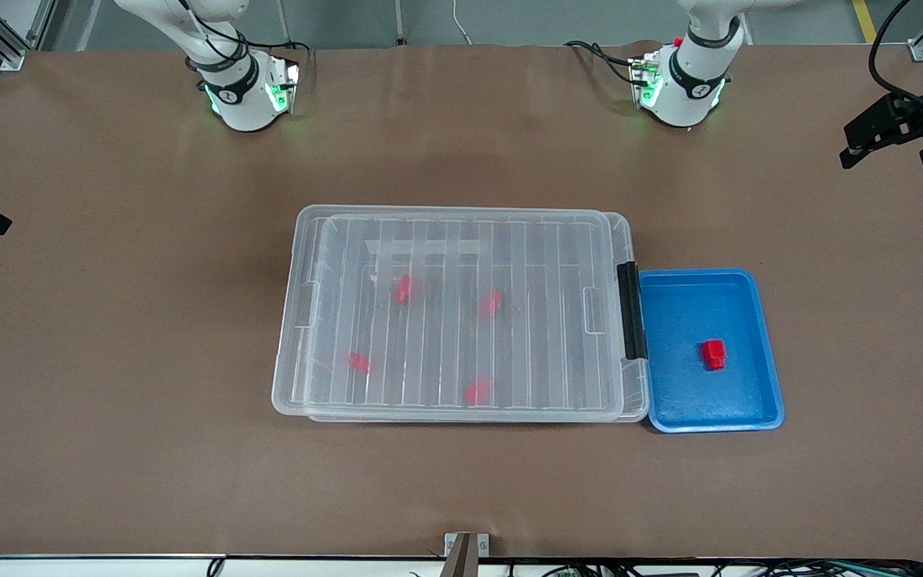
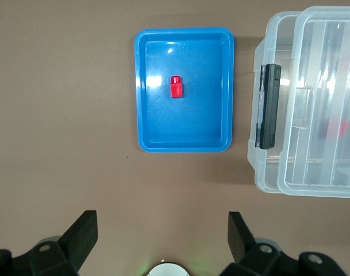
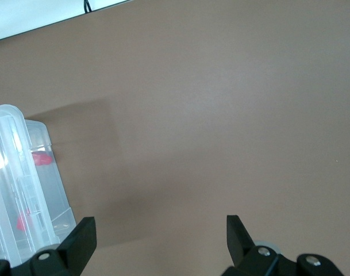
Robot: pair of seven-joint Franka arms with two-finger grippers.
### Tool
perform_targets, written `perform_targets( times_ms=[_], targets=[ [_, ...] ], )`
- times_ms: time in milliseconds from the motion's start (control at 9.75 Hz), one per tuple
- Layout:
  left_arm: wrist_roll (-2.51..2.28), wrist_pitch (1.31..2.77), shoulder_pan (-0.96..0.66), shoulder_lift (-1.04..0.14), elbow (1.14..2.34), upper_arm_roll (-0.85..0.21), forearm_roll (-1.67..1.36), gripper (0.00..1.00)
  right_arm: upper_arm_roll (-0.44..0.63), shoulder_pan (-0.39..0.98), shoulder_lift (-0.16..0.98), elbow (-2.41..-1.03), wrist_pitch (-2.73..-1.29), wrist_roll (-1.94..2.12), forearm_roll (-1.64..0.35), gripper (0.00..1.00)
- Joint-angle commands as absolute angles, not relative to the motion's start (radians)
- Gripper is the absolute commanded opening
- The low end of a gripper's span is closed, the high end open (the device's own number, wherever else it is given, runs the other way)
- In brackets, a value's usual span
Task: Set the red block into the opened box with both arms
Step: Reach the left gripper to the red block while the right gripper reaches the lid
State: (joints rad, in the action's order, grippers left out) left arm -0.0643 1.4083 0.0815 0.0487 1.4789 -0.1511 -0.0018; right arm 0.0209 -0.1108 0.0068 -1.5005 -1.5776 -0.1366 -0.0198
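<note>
One red block (image 1: pixel 713 353) lies in a blue tray (image 1: pixel 774 401); the left wrist view shows the same block (image 2: pixel 176 87) in the tray (image 2: pixel 183 144). The clear box (image 1: pixel 289 385) sits mid-table with its ribbed lid (image 1: pixel 461 232) lying over it, slightly askew, and a black clasp (image 1: pixel 631 308) at the tray end. Several red blocks (image 1: pixel 406 289) show through the lid. My left gripper (image 2: pixel 162 230) hangs open and empty over bare table at the left arm's end (image 1: pixel 890 152). My right gripper (image 3: pixel 160 236) hangs open and empty over bare table at the right arm's end, beside the box (image 3: pixel 48 190).
The tray touches the box's clasp end, toward the left arm's end of the table. Brown table (image 1: pixel 149 361) spreads all around both. The two arm bases (image 1: pixel 245 96) stand along the robots' edge. A small metal bracket (image 1: pixel 465 549) sits at the table edge nearest the front camera.
</note>
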Motion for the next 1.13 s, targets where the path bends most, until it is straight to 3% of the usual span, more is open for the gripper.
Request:
perform_targets(
  times_ms=[0, 205, 513, 718, 1026],
  targets=[
    [-0.051, 1.432, 0.083, -0.011, 1.492, -0.15, -0.008, 1.0, 0.02, -0.112, -0.008, -1.509, -1.589, -0.155, -0.028, 1.0],
    [-0.051, 1.491, 0.084, -0.052, 1.567, -0.15, -0.006, 1.0, 0.018, -0.112, 0.001, -1.508, -1.586, -0.143, -0.025, 1.0],
    [-0.051, 1.864, 0.089, -0.061, 1.852, -0.15, 0.057, 1.0, 0.015, -0.059, 0.046, -1.52, -1.582, -0.097, -0.035, 1.0],
    [-0.058, 2.091, 0.097, -0.106, 1.983, -0.149, 0.057, 1.0, 0.015, 0.098, 0.144, -1.543, -1.664, -0.087, -0.035, 1.0],
    [-0.06, 2.364, 0.127, -0.295, 2.009, -0.15, 0.057, 1.0, 0.014, 0.257, 0.317, -1.543, -1.834, -0.179, -0.044, 1.0]
  ],
)
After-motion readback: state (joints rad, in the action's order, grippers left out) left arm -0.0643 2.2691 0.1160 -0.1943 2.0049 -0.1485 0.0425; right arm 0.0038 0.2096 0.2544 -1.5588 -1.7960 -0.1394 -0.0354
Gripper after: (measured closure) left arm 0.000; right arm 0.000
